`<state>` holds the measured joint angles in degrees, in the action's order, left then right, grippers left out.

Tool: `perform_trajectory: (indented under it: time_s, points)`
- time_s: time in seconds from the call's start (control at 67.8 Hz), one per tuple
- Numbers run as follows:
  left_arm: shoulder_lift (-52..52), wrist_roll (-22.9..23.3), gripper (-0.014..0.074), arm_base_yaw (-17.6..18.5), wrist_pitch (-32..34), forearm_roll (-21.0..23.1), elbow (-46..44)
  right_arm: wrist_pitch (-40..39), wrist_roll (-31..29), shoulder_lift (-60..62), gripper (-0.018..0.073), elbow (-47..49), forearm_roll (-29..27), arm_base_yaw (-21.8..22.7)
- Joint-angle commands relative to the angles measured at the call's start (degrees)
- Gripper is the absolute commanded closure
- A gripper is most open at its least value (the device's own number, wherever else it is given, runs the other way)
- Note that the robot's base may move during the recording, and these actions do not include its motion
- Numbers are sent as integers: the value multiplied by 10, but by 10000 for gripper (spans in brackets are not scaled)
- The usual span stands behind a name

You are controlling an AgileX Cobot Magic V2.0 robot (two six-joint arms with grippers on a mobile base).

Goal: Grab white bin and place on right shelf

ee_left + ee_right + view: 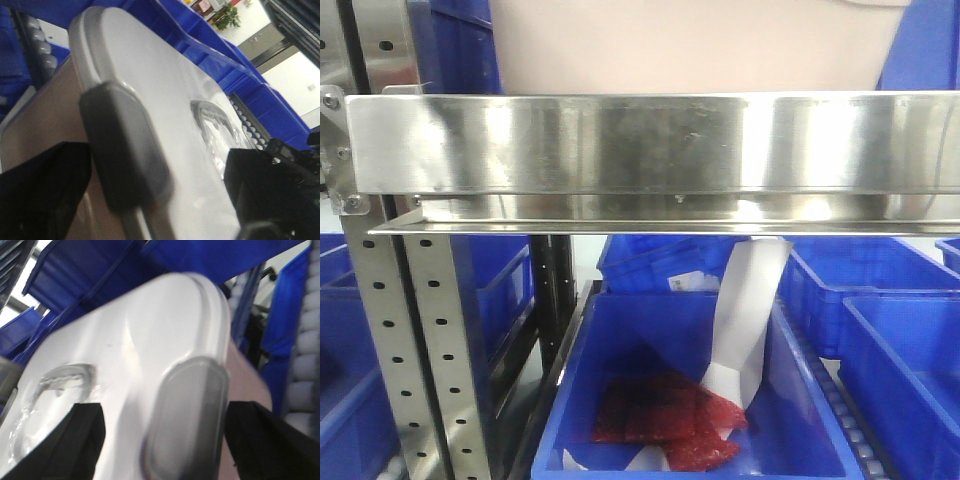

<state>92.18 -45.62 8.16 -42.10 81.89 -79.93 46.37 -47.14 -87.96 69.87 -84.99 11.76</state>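
The white bin shows as a pale pinkish wall just above the right shelf's shiny steel front rail; whether it rests on the shelf is hidden. In the left wrist view its glossy lid fills the frame. My left gripper is open, its black fingers straddling the dark grey end latch. In the right wrist view the lid tilts up. My right gripper is open around the other grey latch, one finger over the lid and one beside the bin's wall.
Perforated steel posts stand at the left under the rail. Below it are blue bins; the middle one holds red packets and white paper. More blue bins and roller tracks crowd both wrist views.
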Motion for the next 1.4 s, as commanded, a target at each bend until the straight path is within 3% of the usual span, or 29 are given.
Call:
perform_trajectory:
  time_s: [0.0, 0.207, 0.325, 0.369, 0.487, 0.546, 0.649, 0.856, 0.974, 1.077, 1.224, 1.313, 1.387]
  points:
    - [-29, -5, 147, 4, 9, 26, -21, -4, -9, 24, -34, 23, -33, 15]
    - [-29, -5, 157, 4, 25, 9, -21, 24, -9, 24, -34, 23, -33, 43]
    - [-29, -5, 273, 4, 25, 9, -21, 31, -9, 24, 5, 23, -33, 44]
    - [-29, -5, 330, 4, 25, 7, -21, 35, -9, 24, 78, 23, -32, 44]
    - [-29, -5, 519, 4, 21, 6, -21, 42, -9, 24, 405, 23, -32, 44]
    - [-29, -5, 607, 4, 21, 6, -21, 38, -9, 24, 522, 23, -33, 44]
    - [-29, -5, 728, 4, 20, 10, -21, 31, -9, 24, 505, 23, -44, 44]
    - [-44, -4, 714, 4, 71, 9, -21, 65, -9, 35, 503, 23, -42, 44]
    - [-95, 15, 715, 4, 135, -69, -21, -47, -9, 99, 503, 23, 45, 44]
    - [-148, 56, 715, 4, 201, -180, -21, -139, -9, 159, 503, 23, 122, 44]
    - [-202, 60, 715, 4, 254, -319, -19, -221, -9, 240, 503, 21, 223, 44]
    - [-225, 62, 715, 4, 272, -370, -1, -267, -9, 279, 503, 10, 248, 44]
    - [-248, 62, 715, 4, 292, -375, 29, -301, -9, 316, 503, -13, 248, 44]
